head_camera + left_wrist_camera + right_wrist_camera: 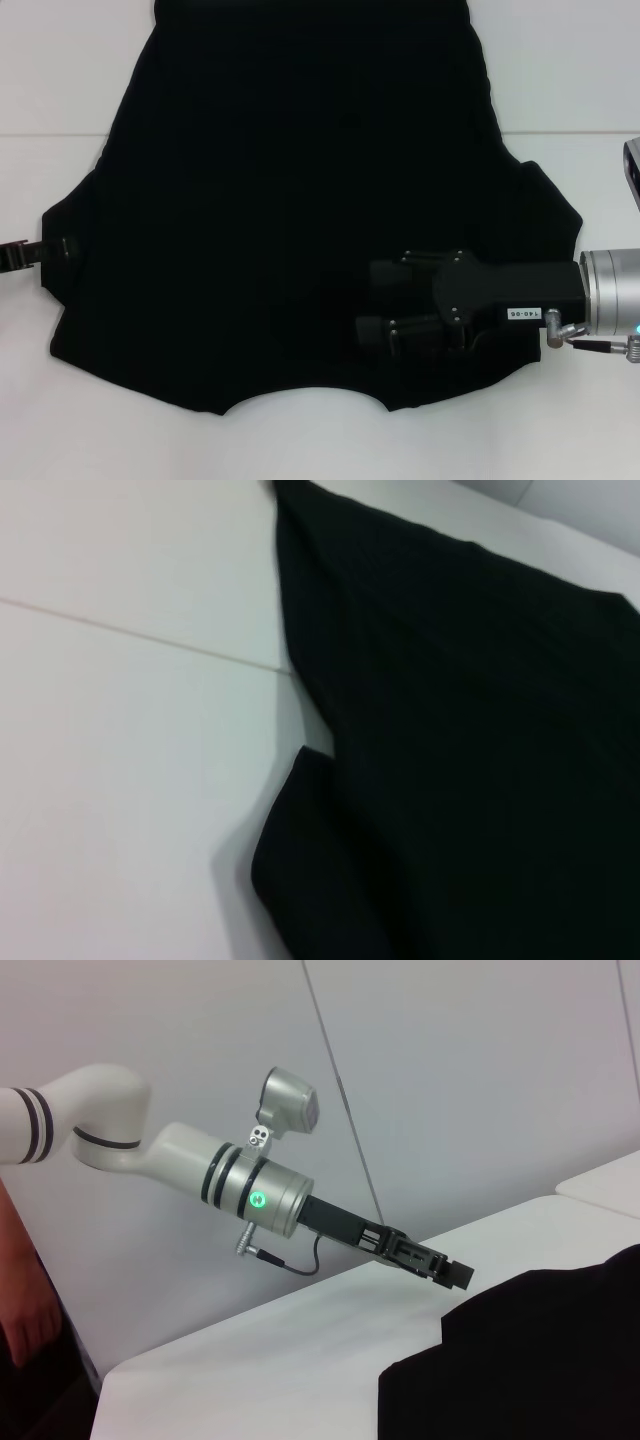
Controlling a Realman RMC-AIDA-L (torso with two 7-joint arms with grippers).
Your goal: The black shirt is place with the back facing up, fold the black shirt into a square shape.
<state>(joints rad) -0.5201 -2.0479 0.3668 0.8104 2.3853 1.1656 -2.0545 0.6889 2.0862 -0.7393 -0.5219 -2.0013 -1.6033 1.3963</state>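
The black shirt (300, 200) lies spread flat on the white table (60, 420), its curved neckline (300, 398) toward me and its plain side up. My right gripper (372, 300) reaches in from the right and hovers open low over the shirt's near right part, nothing between its fingers. At the left edge, my left gripper (45, 249) sits at the tip of the left sleeve (70, 230). The right wrist view shows that gripper (458, 1274) just beside the sleeve edge (450, 1325). In the left wrist view the shirt (480, 730) and its sleeve (300, 870) appear.
A seam (50, 136) crosses the table behind the sleeves. A grey wall (450, 1080) stands behind the table, and a person's arm (20, 1330) shows at the edge of the right wrist view. Bare tabletop (120, 780) lies beside the left sleeve.
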